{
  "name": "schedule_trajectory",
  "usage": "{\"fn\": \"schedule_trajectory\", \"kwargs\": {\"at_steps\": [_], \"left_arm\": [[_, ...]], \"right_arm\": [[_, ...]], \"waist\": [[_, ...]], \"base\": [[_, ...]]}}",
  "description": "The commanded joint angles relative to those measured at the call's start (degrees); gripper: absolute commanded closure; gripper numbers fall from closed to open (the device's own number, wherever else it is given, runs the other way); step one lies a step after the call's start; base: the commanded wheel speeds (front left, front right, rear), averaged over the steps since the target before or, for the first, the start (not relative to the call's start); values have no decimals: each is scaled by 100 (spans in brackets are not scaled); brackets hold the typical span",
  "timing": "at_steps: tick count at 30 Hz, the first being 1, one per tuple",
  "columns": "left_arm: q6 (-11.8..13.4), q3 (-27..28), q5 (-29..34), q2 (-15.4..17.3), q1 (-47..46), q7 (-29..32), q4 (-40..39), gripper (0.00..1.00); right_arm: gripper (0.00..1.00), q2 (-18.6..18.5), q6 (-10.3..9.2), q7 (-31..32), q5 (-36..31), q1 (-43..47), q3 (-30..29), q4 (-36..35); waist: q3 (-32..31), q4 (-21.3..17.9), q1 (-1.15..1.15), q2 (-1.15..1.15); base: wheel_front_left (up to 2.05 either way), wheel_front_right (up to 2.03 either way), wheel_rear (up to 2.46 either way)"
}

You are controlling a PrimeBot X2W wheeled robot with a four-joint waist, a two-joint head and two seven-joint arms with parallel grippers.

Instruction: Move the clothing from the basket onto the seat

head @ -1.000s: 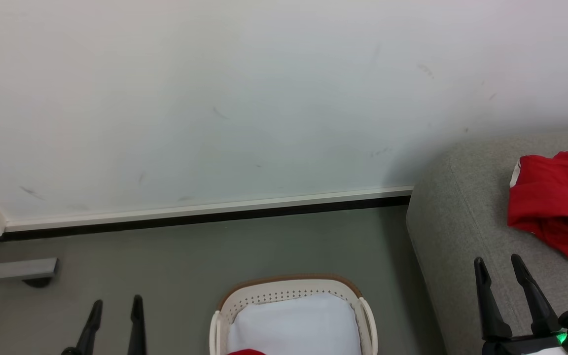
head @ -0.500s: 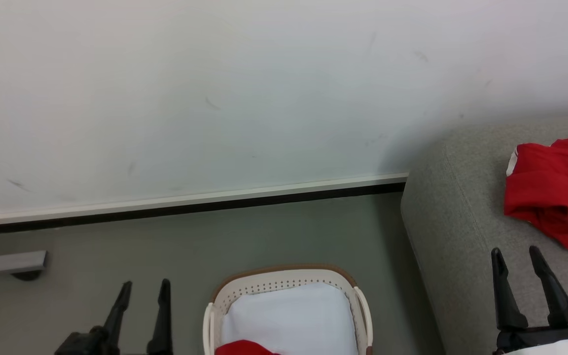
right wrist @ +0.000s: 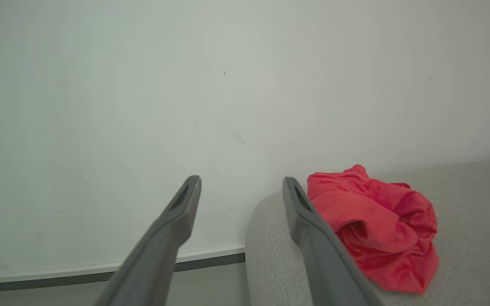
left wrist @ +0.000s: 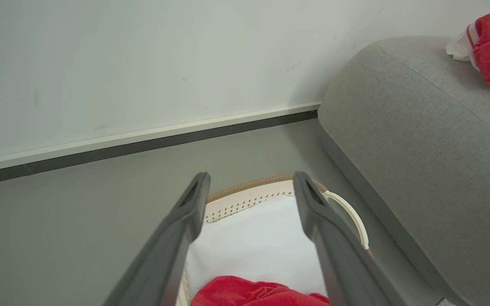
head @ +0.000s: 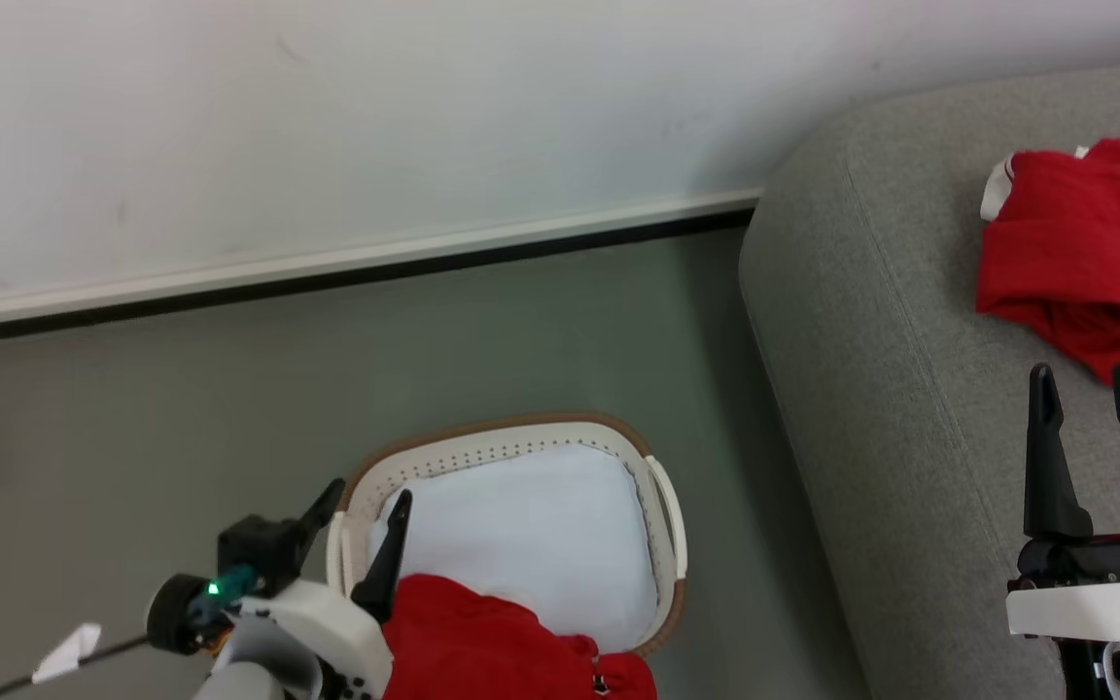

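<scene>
**Both pincers open and empty; one garment on the seat, one in the basket**

I'm looking down on a grey-green floor (head: 521,340) that meets a pale, scuffed wall (head: 424,117) along a white skirting (head: 375,255) with a dark strip under it. The seat (head: 871,389), light grey and woven, takes the right side, with its rounded end close to the wall. The basket (head: 511,435) stands on the floor near the seat but apart from it. Its brown rim faces up and its white liner (head: 531,535) is mostly bare.

The clothing is split between the two. The seat garment (head: 1075,253), red with a white edge, lies crumpled on the cushion. The basket garment (head: 482,642), also red, is heaped at the basket's near end.

My left gripper (head: 368,491) reaches to the basket's far-left corner, fingers spread wide with nothing between them. In its wrist view the gap shows liner and the far rim. In the head view one finger crosses the liner and the other lies outside the rim. I can't tell whether either touches the basket. The basket garment sits just beside the inner finger, and I can't judge contact there either.

My right gripper (head: 1081,371) is over the seat, parted and empty. Its tips are near the seat garment's lower edge, and I can't tell whether they touch it.
</scene>
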Motion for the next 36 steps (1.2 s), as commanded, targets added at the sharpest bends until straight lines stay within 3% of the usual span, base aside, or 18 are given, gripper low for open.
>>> {"fn": "schedule_trajectory", "kwargs": {"at_steps": [1,17,36], "left_arm": [[-20,-77,-127,120,-256,149,180,0],[-9,-2193,-1224,1170,-1972,1577,1576,0],[-9,-4104,-2105,1894,-3076,3091,2273,0]], "right_arm": [[0,53,-13,0,-5,-104,-41,-54],[0,426,-13,0,16,-657,-7,-303],[0,486,-13,0,266,-1094,207,-460]], "waist": [[484,-339,-1,0],[2002,-1167,-1,0],[3095,-1645,-1,0]], "base": [[0,0,0],[0,0,0],[0,0,0]]}}
